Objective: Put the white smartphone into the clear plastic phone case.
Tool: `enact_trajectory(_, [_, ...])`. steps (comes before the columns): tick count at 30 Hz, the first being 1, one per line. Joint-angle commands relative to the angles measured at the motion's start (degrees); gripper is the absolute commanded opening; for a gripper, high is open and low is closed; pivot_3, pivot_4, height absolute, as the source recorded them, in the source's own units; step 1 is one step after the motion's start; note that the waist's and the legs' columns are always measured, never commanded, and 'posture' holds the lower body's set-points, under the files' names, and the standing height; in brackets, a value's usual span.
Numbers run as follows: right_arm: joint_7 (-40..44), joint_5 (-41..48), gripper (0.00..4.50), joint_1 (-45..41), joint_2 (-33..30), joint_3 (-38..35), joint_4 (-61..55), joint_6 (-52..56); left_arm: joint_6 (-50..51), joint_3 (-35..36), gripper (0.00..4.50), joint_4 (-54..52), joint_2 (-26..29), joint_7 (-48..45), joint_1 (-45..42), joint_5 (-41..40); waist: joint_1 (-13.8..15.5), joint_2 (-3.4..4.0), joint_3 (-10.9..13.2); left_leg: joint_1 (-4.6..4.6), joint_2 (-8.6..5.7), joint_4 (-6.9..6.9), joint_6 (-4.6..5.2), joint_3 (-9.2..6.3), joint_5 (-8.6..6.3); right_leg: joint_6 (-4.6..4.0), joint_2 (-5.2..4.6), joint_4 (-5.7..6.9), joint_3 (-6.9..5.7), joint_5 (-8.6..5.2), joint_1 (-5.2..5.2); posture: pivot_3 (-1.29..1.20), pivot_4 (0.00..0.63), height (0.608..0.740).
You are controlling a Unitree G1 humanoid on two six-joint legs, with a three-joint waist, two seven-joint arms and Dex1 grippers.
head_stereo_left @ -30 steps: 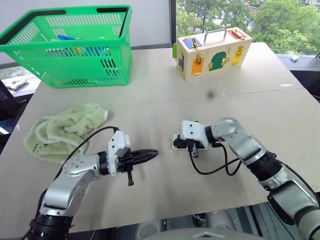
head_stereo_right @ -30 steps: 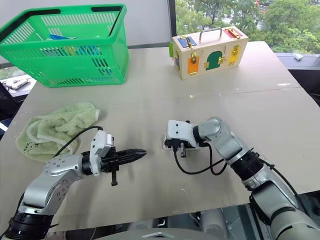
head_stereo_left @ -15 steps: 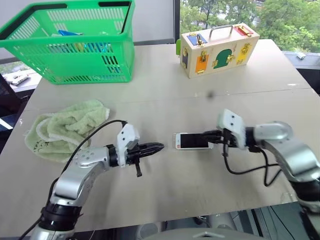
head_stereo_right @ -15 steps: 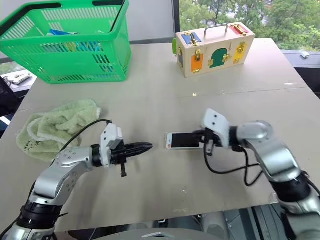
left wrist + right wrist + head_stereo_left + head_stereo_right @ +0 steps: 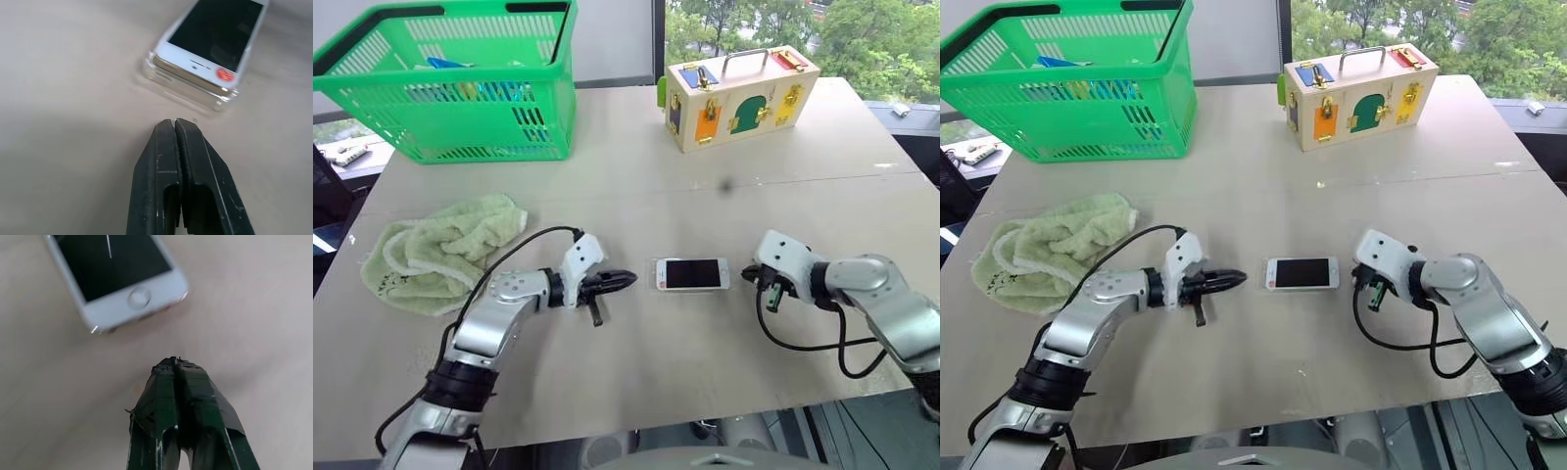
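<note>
Now: phone [image 5: 692,273] left lying on case [image 5: 188,95], on desk [image 5: 636,352].
Right claw [image 5: 756,278] has been withdrawn from it; both it and left claw [image 5: 625,281] are shut, empty; insertion judged nearly done.

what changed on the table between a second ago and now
The right gripper, which sat over the white smartphone, has pulled off to the right and now sits shut just clear of it. The left gripper, shut, has crept closer to its other end. The phone lies uncovered on the clear plastic phone case. Basket, towel and wooden box kept their places.
</note>
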Motion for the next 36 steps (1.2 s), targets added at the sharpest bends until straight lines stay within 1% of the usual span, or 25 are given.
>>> enact_trajectory(1, [0.90,-2.20,0.00,-3.76,0.82,3.79,1.38,-3.48,-0.78,-2.14,0.07,0.11,-1.30,0.64,-0.89,2.27,0.14,0.00,0.00,-0.02,-0.01,0.04,0.00,-0.01,0.00,0.01,-0.01,0.00,0.00,0.00,0.01,0.00,0.150,0.740])
enact_trajectory(6, [3.25,-3.55,0.00,-6.76,1.93,8.89,1.24,-3.88,-0.27,-2.83,0.07,-0.43,-2.95,0.79,-1.29,2.88,0.53,-0.01,0.00,-0.10,-0.03,0.29,0.01,-0.06,0.00,0.00,-0.02,0.02,0.00,0.00,0.06,0.00,0.150,0.740])
enact_trajectory(12, [3.98,-4.44,0.00,-8.19,5.43,12.71,0.34,-2.59,-0.44,-2.48,0.07,-0.61,-3.32,0.28,-0.90,3.24,0.34,-0.01,0.00,-0.06,-0.02,0.39,0.01,-0.11,0.00,0.00,0.00,0.14,0.02,0.00,0.11,0.00,0.150,0.740])
enact_trajectory(18, [4.19,-6.47,0.00,-9.08,7.33,13.35,2.49,-4.64,-0.41,-2.29,0.07,-1.35,-3.34,-0.35,-0.27,2.93,-0.04,-0.01,0.00,0.05,-0.01,0.45,0.01,-0.13,0.00,-0.01,0.01,0.47,0.04,-0.01,0.07,0.00,0.150,0.740])
enact_trajectory(23, [3.69,-7.87,0.00,-10.24,11.42,14.23,6.52,-10.86,-0.60,-1.96,0.07,-1.23,-3.47,-1.05,-0.24,2.72,-0.51,-0.07,-0.02,0.24,0.05,0.48,0.01,-0.12,0.00,-0.02,0.07,0.69,0.16,-0.02,0.07,0.00,0.150,0.740])
enact_trajectory(25, [2.90,-8.85,0.00,-10.41,11.90,12.88,8.09,-11.71,-0.35,-1.25,0.07,-1.25,-3.12,-1.14,-0.07,2.49,-0.74,-0.08,-0.01,0.42,0.06,0.47,0.01,-0.12,0.00,-0.02,0.11,0.81,0.30,-0.02,0.10,0.00,0.150,0.740])
enact_trajectory(28, [2.45,-9.88,0.00,-9.86,10.42,10.04,9.46,-12.50,0.14,0.14,0.07,-0.90,-2.41,-1.11,0.21,2.17,-1.01,-0.08,0.03,0.67,0.07,0.46,0.00,-0.16,0.00,-0.02,0.18,0.91,0.48,-0.02,0.17,0.00,0.150,0.740])
enact_trajectory(32, [1.90,-8.97,0.00,-7.59,7.47,4.27,8.32,-11.59,-0.65,2.04,0.07,1.05,-1.24,-0.92,0.10,2.69,-0.82,-0.09,0.05,0.67,0.07,0.46,0.00,-0.12,0.00,-0.02,0.18,0.91,0.59,-0.02,0.14,0.00,0.150,0.740])
enact_trajectory(36, [2.41,-7.40,0.00,-5.59,5.89,1.88,5.35,-10.21,-0.96,2.32,0.07,1.97,-1.25,-0.72,-0.68,2.85,-0.46,-0.09,0.05,0.63,0.01,0.35,-0.02,0.02,-0.02,-0.03,0.18,0.85,0.76,-0.03,0.08,0.00,0.150,0.740])
